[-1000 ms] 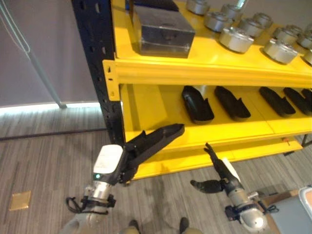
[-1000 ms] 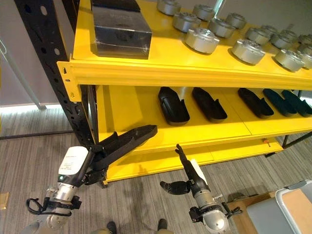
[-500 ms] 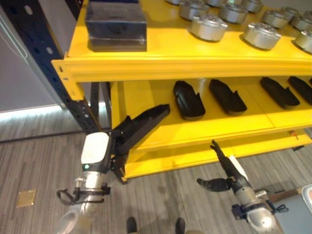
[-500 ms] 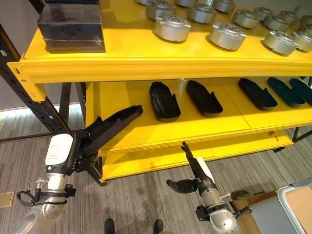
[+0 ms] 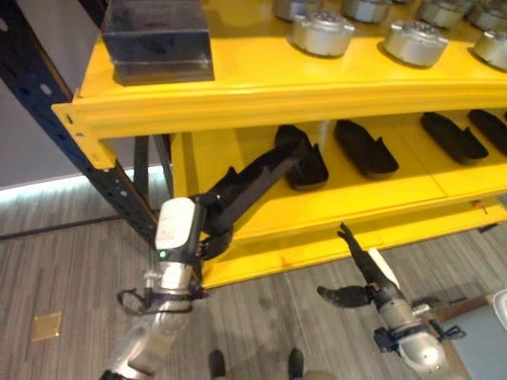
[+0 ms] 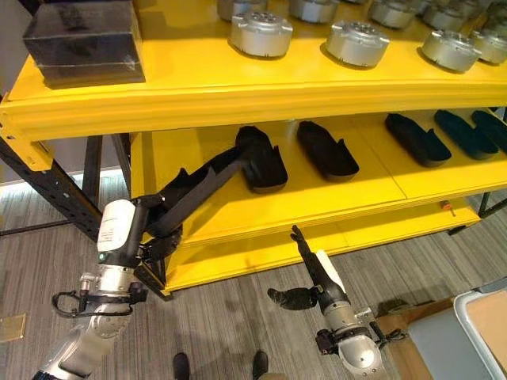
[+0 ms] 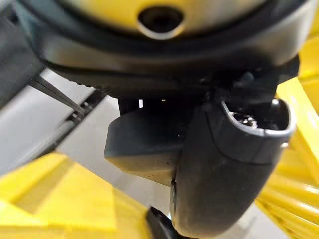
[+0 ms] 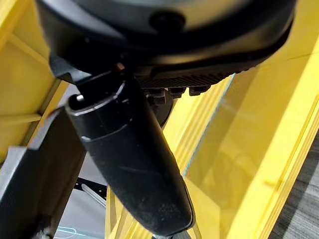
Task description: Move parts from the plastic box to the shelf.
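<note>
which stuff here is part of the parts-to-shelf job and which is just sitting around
Job: long black part gripped in the left hand, its tip by the row of black parts; yellow shelf.
Lying about: silver round parts, dark block, open right hand.

L hand (image 5: 212, 224) gripping, R hand (image 5: 366, 279) open

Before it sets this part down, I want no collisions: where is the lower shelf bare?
Bare at the lower shelf's front-left corner, left of the leftmost black part, where the left hand reaches. Crowded rightward: black parts in a row.
</note>
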Robot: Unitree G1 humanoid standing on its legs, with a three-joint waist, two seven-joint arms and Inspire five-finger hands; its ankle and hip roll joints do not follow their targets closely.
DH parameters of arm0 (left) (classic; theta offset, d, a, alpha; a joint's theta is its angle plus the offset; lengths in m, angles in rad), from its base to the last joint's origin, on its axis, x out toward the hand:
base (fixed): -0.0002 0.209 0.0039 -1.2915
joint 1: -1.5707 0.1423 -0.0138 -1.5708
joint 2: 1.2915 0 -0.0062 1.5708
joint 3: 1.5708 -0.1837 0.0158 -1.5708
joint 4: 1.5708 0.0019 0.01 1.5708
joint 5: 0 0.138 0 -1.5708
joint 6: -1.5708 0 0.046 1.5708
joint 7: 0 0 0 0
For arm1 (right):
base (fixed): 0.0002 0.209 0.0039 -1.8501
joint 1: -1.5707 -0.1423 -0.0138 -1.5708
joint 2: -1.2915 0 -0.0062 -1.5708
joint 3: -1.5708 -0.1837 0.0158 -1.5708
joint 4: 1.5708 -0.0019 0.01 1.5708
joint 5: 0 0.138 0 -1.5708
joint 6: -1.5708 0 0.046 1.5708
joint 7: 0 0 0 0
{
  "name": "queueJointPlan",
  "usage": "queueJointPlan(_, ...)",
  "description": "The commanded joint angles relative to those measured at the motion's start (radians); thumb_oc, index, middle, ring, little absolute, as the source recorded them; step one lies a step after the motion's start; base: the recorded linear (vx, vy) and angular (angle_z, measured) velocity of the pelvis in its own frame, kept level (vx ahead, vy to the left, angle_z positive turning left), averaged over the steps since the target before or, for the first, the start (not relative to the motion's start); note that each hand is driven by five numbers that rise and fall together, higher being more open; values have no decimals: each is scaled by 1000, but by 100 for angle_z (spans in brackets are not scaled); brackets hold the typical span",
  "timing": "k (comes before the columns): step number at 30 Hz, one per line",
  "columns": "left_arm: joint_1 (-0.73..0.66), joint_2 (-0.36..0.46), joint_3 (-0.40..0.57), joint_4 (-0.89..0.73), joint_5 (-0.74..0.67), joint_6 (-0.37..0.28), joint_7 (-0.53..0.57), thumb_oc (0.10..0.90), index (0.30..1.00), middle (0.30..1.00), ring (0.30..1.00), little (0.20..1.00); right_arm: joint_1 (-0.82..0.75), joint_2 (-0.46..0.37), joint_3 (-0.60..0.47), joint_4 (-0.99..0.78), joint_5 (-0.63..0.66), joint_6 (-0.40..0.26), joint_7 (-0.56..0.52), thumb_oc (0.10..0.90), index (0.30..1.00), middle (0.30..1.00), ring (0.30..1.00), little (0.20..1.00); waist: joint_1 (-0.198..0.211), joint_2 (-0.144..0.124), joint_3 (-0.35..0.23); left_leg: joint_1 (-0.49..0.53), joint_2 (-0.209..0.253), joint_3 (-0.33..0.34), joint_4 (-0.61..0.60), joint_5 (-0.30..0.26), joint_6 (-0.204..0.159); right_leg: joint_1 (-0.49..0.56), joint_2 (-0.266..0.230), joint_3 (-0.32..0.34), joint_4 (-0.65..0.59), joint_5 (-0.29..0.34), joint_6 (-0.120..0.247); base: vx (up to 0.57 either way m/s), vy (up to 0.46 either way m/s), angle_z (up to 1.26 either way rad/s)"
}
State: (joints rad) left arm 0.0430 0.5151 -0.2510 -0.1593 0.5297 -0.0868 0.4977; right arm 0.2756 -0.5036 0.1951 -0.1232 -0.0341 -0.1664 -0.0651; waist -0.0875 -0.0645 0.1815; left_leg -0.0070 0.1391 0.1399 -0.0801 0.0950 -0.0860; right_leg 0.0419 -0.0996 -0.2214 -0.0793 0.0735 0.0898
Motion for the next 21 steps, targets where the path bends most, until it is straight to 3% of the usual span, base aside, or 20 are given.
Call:
queueJointPlan(1,-192,-23,53,-83,-36,-65,110,400,300,300,300,300,-81,-52,-23,-116,40,-97,-59,900,1000,1000,1000,1000,-8,-1,-14,71,95,18,-1,-17,-29,-87,-23,19,124,-30,31,-41,-56,-6)
queueJointPlan(13,-453,-46,84,55,40,64,317,400,300,300,300,300,-126,-84,7,-125,35,-111,-84,900,1000,1000,1000,1000,-40,-5,12,28,128,50,-2,5,-46,-182,-5,49,162,-20,28,-37,-33,-11)
queueJointPlan(15,-522,-53,111,141,35,114,385,400,300,300,300,300,-134,-89,17,-121,43,-115,-84,900,1000,1000,1000,1000,-54,-7,11,16,132,64,-7,11,-52,-208,-2,62,160,-10,32,-48,2,-14)
queueJointPlan(21,-624,-36,196,249,4,184,519,400,300,300,300,300,-158,-101,44,-113,45,-124,-69,900,1000,1000,1000,1000,-74,-16,8,-12,136,91,-7,14,-59,-267,-2,91,168,3,37,-29,9,-18)
